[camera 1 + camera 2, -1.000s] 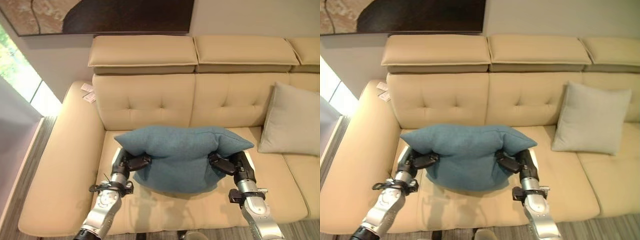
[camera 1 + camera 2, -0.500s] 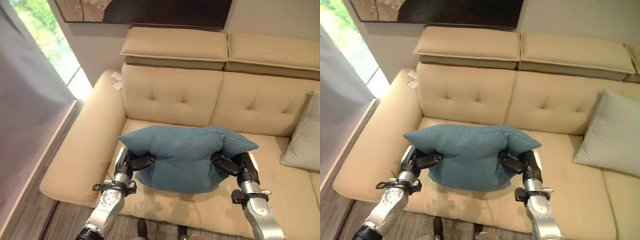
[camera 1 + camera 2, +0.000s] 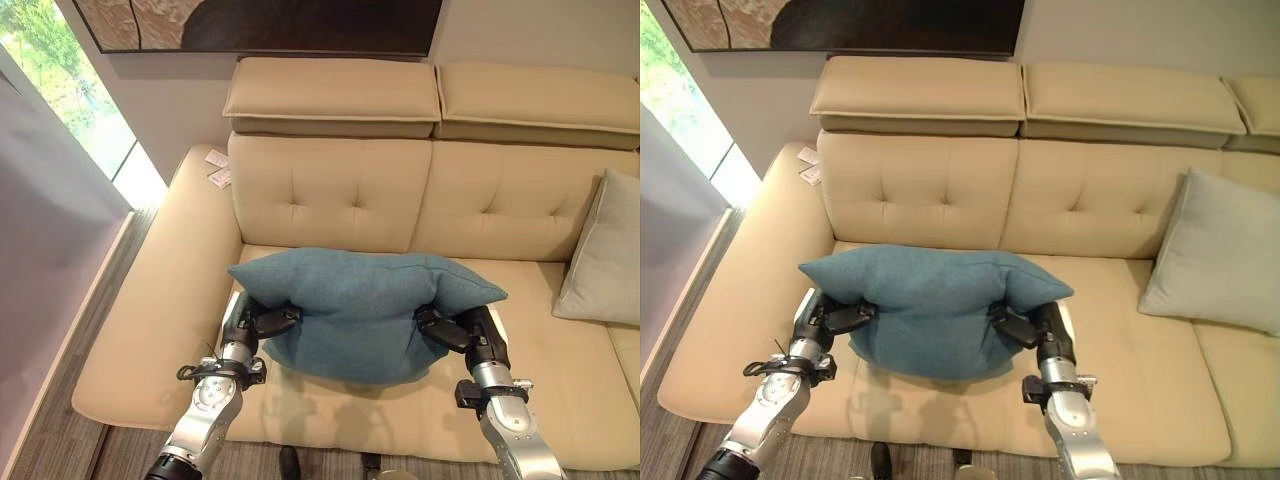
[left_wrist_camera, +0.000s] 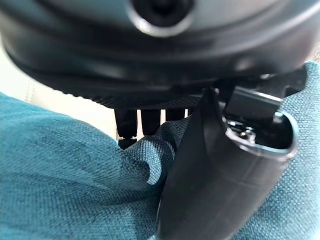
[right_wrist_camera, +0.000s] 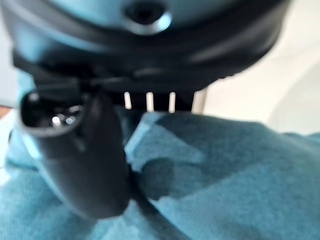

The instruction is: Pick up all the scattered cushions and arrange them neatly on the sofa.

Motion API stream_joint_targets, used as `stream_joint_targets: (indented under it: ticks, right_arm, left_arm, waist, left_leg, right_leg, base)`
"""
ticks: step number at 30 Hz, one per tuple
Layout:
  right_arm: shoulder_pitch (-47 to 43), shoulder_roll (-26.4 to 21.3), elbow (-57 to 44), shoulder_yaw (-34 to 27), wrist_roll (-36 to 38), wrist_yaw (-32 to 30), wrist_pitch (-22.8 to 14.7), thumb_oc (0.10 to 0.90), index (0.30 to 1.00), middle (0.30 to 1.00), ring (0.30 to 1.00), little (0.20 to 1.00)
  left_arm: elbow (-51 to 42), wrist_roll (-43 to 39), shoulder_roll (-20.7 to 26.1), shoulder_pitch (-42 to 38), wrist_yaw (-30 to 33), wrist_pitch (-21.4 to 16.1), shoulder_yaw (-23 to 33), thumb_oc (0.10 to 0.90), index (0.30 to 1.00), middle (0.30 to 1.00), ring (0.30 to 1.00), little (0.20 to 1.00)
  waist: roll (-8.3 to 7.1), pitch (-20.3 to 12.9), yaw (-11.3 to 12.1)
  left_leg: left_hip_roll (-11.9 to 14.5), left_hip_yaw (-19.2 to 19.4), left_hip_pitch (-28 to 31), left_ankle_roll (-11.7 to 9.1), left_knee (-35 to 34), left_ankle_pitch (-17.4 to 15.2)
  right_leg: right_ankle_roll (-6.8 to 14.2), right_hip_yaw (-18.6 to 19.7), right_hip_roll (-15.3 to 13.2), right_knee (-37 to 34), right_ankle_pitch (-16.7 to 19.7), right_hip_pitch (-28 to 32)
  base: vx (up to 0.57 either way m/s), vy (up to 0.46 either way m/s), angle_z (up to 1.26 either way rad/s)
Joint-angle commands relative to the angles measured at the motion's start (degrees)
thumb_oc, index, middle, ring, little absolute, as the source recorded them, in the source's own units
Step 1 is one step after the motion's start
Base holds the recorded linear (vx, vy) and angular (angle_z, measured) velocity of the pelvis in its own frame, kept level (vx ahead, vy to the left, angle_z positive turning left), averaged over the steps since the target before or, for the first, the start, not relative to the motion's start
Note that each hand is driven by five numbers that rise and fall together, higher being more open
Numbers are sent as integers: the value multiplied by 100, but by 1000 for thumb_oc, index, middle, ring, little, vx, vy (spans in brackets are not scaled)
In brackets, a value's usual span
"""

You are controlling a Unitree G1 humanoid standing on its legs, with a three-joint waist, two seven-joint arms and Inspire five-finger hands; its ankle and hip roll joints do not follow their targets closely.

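The fingertips of the left hand [image 3: 262, 323] and of the right hand [image 3: 455, 332] are buried in the folds of the blue cushion [image 3: 365, 310], and part of the sofa [image 3: 330, 190] seat is hidden behind it. The grey cushion [image 3: 603, 255] is cut off by the right edge of the left eye view. The picture [image 3: 260, 22] on the wall is cut off at the top. Two small tags [image 3: 216, 168] on the armrest are too small to be read.

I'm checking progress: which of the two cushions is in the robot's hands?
The teal cushion, pinched between the left hand and right hand above the seat. The grey cushion leans against the sofa backrest, untouched.
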Motion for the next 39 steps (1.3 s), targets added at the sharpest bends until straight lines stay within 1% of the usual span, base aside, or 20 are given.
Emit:
stream_joint_targets:
  ticks: [1, 3, 5, 7, 8, 10, 12, 13, 14, 15, 17, 18, 19, 20, 23, 24, 26, 30, 34, 39]
  right_arm:
    - [-798, 88, -883, 225, -30, 64, -740, 400, 300, 300, 300, 300]
    - [-1116, 55, -816, 289, -35, -48, -773, 400, 300, 300, 300, 300]
    - [-1272, 42, -802, 312, -37, -106, -787, 400, 300, 300, 300, 300]
    - [-1808, 9, -656, 421, -70, -312, -819, 400, 300, 300, 300, 300]
    - [-1825, 7, -645, 421, -71, -315, -822, 400, 300, 300, 300, 300]
    - [-2404, -6, -461, 553, -139, -548, -849, 400, 300, 300, 300, 300]
    - [-2431, -7, -445, 554, -139, -552, -855, 400, 300, 300, 300, 300]
    - [-2906, -43, -249, 664, -181, -685, -859, 400, 300, 300, 300, 300]
    - [-2907, -43, -249, 664, -181, -685, -859, 400, 300, 300, 300, 300]
    - [-3368, -99, -6, 787, -169, -823, -863, 400, 300, 300, 300, 300]
    - [-3873, -192, 301, 942, -144, -962, -857, 400, 300, 300, 300, 300]
    - [-4467, -343, 584, 1079, -93, -1054, -868, 400, 300, 300, 300, 300]
    - [-4499, -346, 605, 1081, -88, -1054, -877, 400, 300, 300, 300, 300]
    - [-4909, -448, 769, 1140, -68, -1119, -887, 400, 300, 300, 300, 300]
    - [-4914, -448, 773, 1140, -67, -1118, -889, 400, 300, 300, 300, 300]
    - [-5839, -626, 1210, 1317, 40, -1324, -952, 400, 300, 300, 300, 300]
    - [-6259, -728, 1419, 1405, 73, -1405, -981, 400, 300, 300, 300, 300]
    - [-6863, -860, 1900, 1583, 153, -1523, -991, 400, 300, 300, 300, 300]
    - [-6912, -859, 2064, 1599, 183, -1543, -993, 400, 300, 300, 300, 300]
    - [-7073, -744, 2319, 1715, 274, -1536, -1030, 400, 300, 300, 300, 300]
  left_arm:
    - [-981, 201, -182, -842, -241, -946, -235, 400, 300, 300, 300, 300]
    - [-862, 171, -230, -1154, -105, -999, -280, 400, 300, 300, 300, 300]
    - [-816, 175, -245, -1290, -46, -1010, -309, 400, 300, 300, 300, 300]
    - [-606, 196, -281, -1796, 142, -1066, -402, 400, 300, 300, 300, 300]
    - [-597, 196, -283, -1812, 144, -1069, -400, 400, 300, 300, 300, 300]
    - [-383, 189, -287, -2409, 347, -1142, -487, 400, 300, 300, 300, 300]
    - [-368, 189, -288, -2434, 349, -1147, -484, 400, 300, 300, 300, 300]
    - [-187, 181, -258, -2872, 479, -1207, -549, 400, 300, 300, 300, 300]
    - [-187, 181, -258, -2872, 479, -1207, -549, 400, 300, 300, 300, 300]
    - [121, 144, -225, -3377, 637, -1264, -644, 400, 300, 300, 300, 300]
    - [454, 102, -160, -3919, 773, -1310, -775, 400, 300, 300, 300, 300]
    - [840, 175, 16, -4518, 892, -1318, -921, 400, 300, 300, 300, 300]
    - [859, 172, 17, -4547, 892, -1326, -920, 400, 300, 300, 300, 300]
    - [1103, 209, 130, -4913, 951, -1333, -1007, 400, 300, 300, 300, 300]
    - [1106, 207, 130, -4918, 950, -1335, -1006, 400, 300, 300, 300, 300]
    - [1817, 137, 331, -5892, 1084, -1370, -1219, 400, 300, 300, 300, 300]
    - [2076, 86, 408, -6227, 1094, -1393, -1282, 400, 300, 300, 300, 300]
    - [2487, -168, 424, -6663, 1080, -1429, -1331, 400, 300, 300, 300, 300]
    - [2427, -226, 389, -6593, 1043, -1440, -1313, 400, 300, 300, 300, 300]
    - [2690, -295, 318, -6796, 1026, -1431, -1367, 400, 300, 300, 300, 300]
  waist:
    - [-194, -603, 73]
    - [-137, -553, 74]
    - [-119, -521, 76]
    - [-63, -441, 82]
    - [-61, -443, 77]
    - [-36, -375, 97]
    - [-34, -374, 94]
    - [-21, -375, 110]
    - [-21, -376, 109]
    - [-16, -349, 116]
    - [-7, -324, 121]
    - [-8, -253, 127]
    - [-8, -244, 125]
    - [3, -185, 126]
    - [3, -189, 124]
    - [54, -65, 125]
    - [80, -3, 126]
    - [135, 102, 129]
    - [165, 154, 142]
    - [157, 223, 119]
  left_leg:
    - [-45, -161, -88, -84, 10, -487]
    - [-51, -219, -263, -105, 10, -438]
    - [-58, -245, -328, -112, 10, -420]
    - [-73, -313, -590, -135, 10, -340]
    - [-73, -317, -605, -135, 10, -336]
    - [-78, -351, -854, -162, 10, -263]
    - [-78, -352, -872, -162, 10, -259]
    - [-86, -367, -1040, -178, 10, -212]
    - [-86, -368, -1041, -178, 10, -211]
    - [-94, -375, -1187, -194, 10, -155]
    - [-105, -382, -1326, -209, 10, -105]
    - [-112, -384, -1454, -231, 10, -52]
    - [-113, -384, -1465, -231, 10, -49]
    - [-106, -385, -1534, -253, 10, -10]
    - [-107, -386, -1544, -253, 10, -7]
    - [-103, -409, -1729, -320, 10, 52]
    - [-109, -418, -1875, -348, 10, 128]
    - [-130, -435, -2096, -389, 10, 198]
    - [-134, -444, -2172, -407, 10, 228]
    - [-137, -452, -2306, -437, 10, 258]
  right_leg:
    - [507, 40, -37, 23, -492, 148]
    - [509, -17, -59, 23, -464, -25]
    - [510, -26, -66, 23, -454, -87]
    - [506, -61, -77, 23, -393, -341]
    - [506, -65, -77, 23, -390, -354]
    - [507, -74, -73, 23, -306, -606]
    - [507, -75, -74, 23, -302, -623]
    - [506, -77, -73, 23, -252, -782]
    - [506, -78, -73, 23, -252, -783]
    - [507, -80, -70, 23, -209, -926]
    - [506, -65, -67, 23, -168, -1049]
    - [512, -62, -74, 23, -126, -1170]
    - [512, -62, -75, 23, -124, -1181]
    - [519, -56, -81, 23, -99, -1250]
    - [519, -58, -82, 23, -97, -1259]
    - [544, -37, -111, 23, -69, -1432]
    - [560, -38, -131, 23, -31, -1567]
    - [580, -39, -147, 23, 21, -1775]
    - [581, -30, -154, 23, 23, -1838]
    - [593, -2, -153, 23, 70, -1996]
  base:
    - [-10, -3, -4]
    - [0, 0, 0]
    - [-38, -5, 6]
    - [-76, -3, 8]
    - [-57, -7, 6]
    - [-51, -11, 8]
    - [-32, -1, 10]
    - [-27, -1, 11]
    - [-63, -2, 9]
    - [-57, 6, 5]
    - [-77, 10, 1]
    - [-60, 3, -1]
    - [-69, 4, -3]
    - [-28, 4, -4]
    - [-25, 4, -1]
    - [-86, 12, -1]
    - [-74, 8, 2]
    - [-45, 1, 5]
    - [0, 0, 0]
    - [-21, -4, -1]
